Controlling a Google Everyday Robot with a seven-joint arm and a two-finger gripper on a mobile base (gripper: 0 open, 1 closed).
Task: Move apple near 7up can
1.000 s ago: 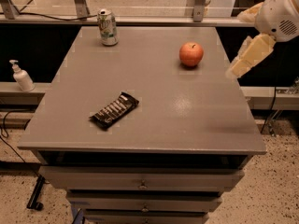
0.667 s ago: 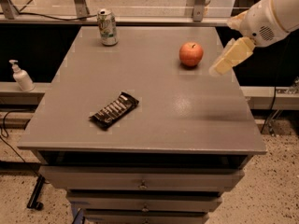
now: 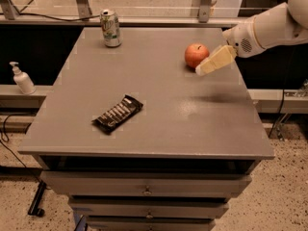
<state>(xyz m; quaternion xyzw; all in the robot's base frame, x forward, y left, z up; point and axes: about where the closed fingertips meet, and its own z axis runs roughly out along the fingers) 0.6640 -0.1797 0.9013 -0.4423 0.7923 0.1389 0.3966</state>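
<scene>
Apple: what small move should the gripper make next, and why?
Probably ease the gripper slightly toward the apple: it hangs at the apple's lower right edge, seemingly not yet around it, and the 7up can stands far off at the table's back left.

The arm point(image 3: 269, 30) extends from upper right, tool point(image 3: 212, 63) angled down leftward.

A grey worktop point(image 3: 159, 124) is set on stacked drawers point(image 3: 144, 191); speckled floor point(image 3: 288, 201) is seen at 4 o'clock. Metal posts point(image 3: 81, 1) are placed at 12 o'clock, a pump bottle point(image 3: 21, 79) at 9. The pincer point(image 3: 214, 61) is held at 2 o'clock, above the worktop.
</scene>
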